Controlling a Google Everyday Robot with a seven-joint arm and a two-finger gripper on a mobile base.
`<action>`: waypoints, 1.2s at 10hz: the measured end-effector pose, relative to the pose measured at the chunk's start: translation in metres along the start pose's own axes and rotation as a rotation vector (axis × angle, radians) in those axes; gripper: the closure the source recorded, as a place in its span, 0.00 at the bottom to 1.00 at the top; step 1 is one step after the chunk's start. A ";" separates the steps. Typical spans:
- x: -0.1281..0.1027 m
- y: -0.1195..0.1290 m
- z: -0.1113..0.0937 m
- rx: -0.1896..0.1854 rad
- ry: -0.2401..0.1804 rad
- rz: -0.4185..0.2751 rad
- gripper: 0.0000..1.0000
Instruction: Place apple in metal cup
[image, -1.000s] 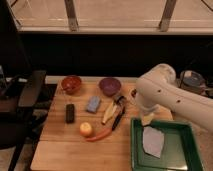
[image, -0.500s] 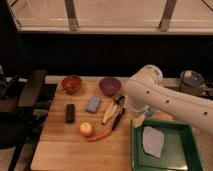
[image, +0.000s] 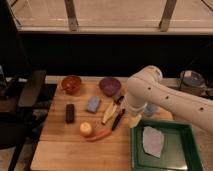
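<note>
Toward the front left of the wooden bench (image: 55, 150), the apple (image: 86, 129) is seen just beside the carrot (image: 101, 134); it looks round, so no long axis or heading can be told. The gripper (image: 134, 119) is held spread and empty at the green tray's (image: 170, 123) back-left corner, near the metal cup (image: 192, 80).

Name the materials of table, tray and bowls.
The table: seemingly matte wood, tan. The tray: probably plastic, uniform green. The red bowl and purple bowl: solid-coloured plastic or ceramic, unclear. The gripper hangs open by the tray's far-left corner.
</note>
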 end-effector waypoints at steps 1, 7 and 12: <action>-0.010 -0.007 0.009 0.001 -0.041 -0.002 0.35; -0.095 -0.045 0.057 0.028 -0.224 -0.044 0.35; -0.114 -0.048 0.064 0.021 -0.238 -0.075 0.35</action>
